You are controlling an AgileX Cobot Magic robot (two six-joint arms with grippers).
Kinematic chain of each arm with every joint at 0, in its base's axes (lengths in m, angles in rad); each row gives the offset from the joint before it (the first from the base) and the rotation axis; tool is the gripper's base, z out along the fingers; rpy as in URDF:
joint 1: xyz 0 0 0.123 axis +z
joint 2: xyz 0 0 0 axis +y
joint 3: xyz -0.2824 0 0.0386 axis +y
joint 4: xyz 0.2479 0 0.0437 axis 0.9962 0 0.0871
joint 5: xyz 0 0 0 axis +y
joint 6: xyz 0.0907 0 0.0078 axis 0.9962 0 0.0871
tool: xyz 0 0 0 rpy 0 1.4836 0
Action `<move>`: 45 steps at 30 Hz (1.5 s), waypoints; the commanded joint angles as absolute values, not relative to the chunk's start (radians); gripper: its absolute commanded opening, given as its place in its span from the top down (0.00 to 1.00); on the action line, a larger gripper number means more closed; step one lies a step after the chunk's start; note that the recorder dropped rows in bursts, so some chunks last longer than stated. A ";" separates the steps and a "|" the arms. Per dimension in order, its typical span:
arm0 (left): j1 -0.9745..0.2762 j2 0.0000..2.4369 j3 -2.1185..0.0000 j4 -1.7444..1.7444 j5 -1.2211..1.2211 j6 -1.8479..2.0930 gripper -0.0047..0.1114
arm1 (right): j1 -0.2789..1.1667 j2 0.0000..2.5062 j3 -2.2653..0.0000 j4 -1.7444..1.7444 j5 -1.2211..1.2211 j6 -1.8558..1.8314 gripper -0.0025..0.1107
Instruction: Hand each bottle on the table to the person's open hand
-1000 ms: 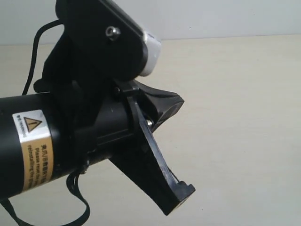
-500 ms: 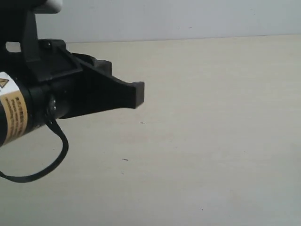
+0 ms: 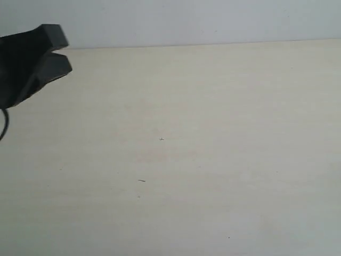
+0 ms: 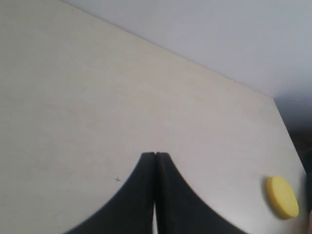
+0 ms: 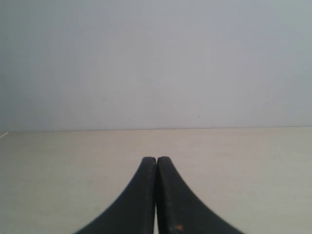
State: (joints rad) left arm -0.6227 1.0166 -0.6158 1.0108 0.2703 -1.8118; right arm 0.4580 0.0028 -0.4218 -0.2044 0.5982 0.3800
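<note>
No bottles show in any view, and the person's hand is out of view. The pale beige table [image 3: 213, 133] fills the exterior view. My left gripper [image 3: 59, 52] pokes in at the far left edge near the table's back, its black fingers pressed together and holding nothing. The left wrist view shows the same gripper [image 4: 155, 155] shut above bare table. My right gripper [image 5: 156, 159] is also shut and empty, pointing across the table toward the wall; it is outside the exterior view.
A small yellow rounded object [image 4: 282, 196] lies near the table's edge in the left wrist view; I cannot tell what it is. A plain grey wall [image 3: 186, 21] runs behind the table. Tiny dark specks [image 3: 161, 139] mark the surface.
The left arm, which filled the left and middle of the exterior view, has swung away to the left; only its fingertips remain in view. Both grippers stayed shut.
</note>
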 commanded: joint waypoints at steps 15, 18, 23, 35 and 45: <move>-0.296 0.417 -0.235 1.000 0.140 -1.871 0.96 | 0.454 0.000 -0.427 -0.210 0.597 0.378 0.98; -0.225 0.325 -0.186 1.000 0.127 -1.871 0.96 | 0.454 0.000 -0.427 -0.210 0.597 0.378 0.98; -0.154 0.201 -0.117 1.000 0.127 -1.871 0.96 | 0.454 0.000 -0.427 -0.210 0.597 0.378 0.98; -0.086 0.011 0.000 1.003 0.142 -1.866 0.96 | 0.454 0.000 -0.427 -0.210 0.597 0.378 0.98; -0.086 0.000 0.000 1.017 0.128 -1.863 0.96 | 0.454 0.000 -0.427 -0.210 0.597 0.378 0.98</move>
